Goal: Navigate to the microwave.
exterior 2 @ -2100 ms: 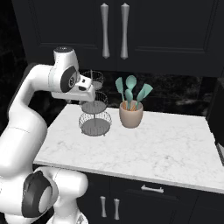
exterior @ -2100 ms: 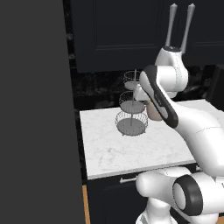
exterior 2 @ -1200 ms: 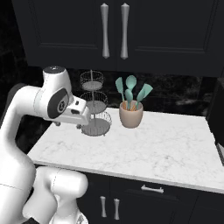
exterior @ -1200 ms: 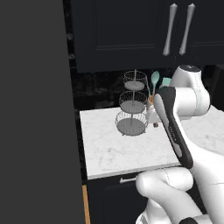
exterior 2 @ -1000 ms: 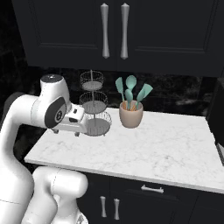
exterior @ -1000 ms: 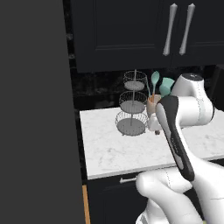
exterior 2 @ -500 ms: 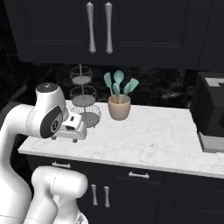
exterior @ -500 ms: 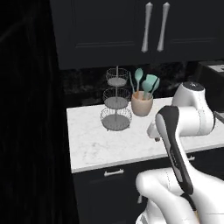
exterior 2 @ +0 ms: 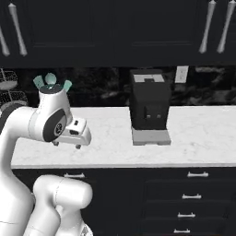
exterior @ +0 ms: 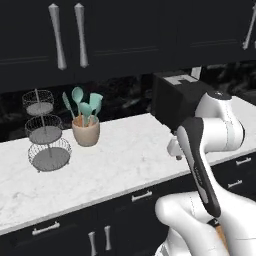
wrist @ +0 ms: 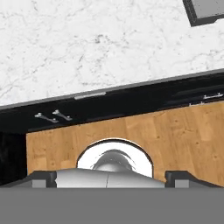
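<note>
Where the microwave stands cannot be told from these views. What faces the robot is a stretch of white marble counter (exterior 2: 198, 133) with dark cabinets above and below.

The gripper (exterior 2: 67, 144) hangs at the front edge of the counter, pointing downward, on an arm folded close to the robot's body. In the hand view, the gripper (wrist: 111, 177) shows its two dark fingertips (wrist: 43, 177) set wide apart, released and grasping nothing. Beneath them lies a wooden floor (wrist: 153, 135), with the counter (wrist: 87, 43) above it in that view. In the left base view, the gripper (exterior: 176, 154) sits just in front of the counter (exterior: 125, 155).

At the back of the counter stands a tall black boxy appliance (exterior 2: 148, 103) on a grey base plate (exterior 2: 151, 137). It also appears in the left base view, where the appliance (exterior: 175, 105) is partly hidden by the arm. A corner of the grey plate (wrist: 205, 11) shows in the hand view. A white wall outlet (exterior 2: 181, 73) sits on the dark backsplash just right of the appliance.

Further left along the counter is a tan pot of teal utensils (exterior: 86, 131), and just beside it a three-tier wire basket stand (exterior: 45, 135). Upper cabinet doors carry long silver bar handles (exterior: 67, 35). Below the counter are dark drawers with small silver pulls (exterior 2: 193, 196).
</note>
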### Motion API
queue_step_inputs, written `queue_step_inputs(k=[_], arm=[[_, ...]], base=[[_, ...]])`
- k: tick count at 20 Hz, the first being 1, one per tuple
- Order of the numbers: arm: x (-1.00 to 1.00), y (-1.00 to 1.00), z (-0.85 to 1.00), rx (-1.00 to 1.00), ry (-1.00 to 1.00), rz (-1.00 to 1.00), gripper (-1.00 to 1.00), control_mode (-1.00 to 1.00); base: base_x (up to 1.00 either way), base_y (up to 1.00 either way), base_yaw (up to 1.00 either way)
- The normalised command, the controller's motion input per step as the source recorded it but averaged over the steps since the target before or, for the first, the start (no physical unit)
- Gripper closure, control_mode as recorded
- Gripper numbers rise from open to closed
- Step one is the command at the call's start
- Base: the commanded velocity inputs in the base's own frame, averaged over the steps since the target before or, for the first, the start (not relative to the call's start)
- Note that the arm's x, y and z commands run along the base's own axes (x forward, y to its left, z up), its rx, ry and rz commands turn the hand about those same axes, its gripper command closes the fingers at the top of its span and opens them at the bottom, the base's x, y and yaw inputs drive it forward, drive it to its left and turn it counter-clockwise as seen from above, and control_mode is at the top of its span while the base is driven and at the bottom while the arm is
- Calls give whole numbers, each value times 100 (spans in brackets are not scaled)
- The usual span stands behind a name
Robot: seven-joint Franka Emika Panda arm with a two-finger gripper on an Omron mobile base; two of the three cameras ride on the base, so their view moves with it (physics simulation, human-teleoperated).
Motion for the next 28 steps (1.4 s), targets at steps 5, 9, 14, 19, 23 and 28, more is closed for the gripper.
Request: queue_step_inputs(k=[5, 9, 14, 19, 23, 28], arm=[[0, 0, 0, 0, 0, 0, -100, 100], [0, 0, 0, 0, 0, 0, -100, 100], [0, 0, 0, 0, 0, 0, -100, 100], [0, 0, 0, 0, 0, 0, -100, 100], [0, 0, 0, 0, 0, 0, -100, 100], [0, 0, 0, 0, 0, 0, -100, 100]], base=[[-4, -92, -49], [0, -93, -51], [0, -90, -51], [3, -82, -47], [11, -79, -45], [24, -75, -45]])
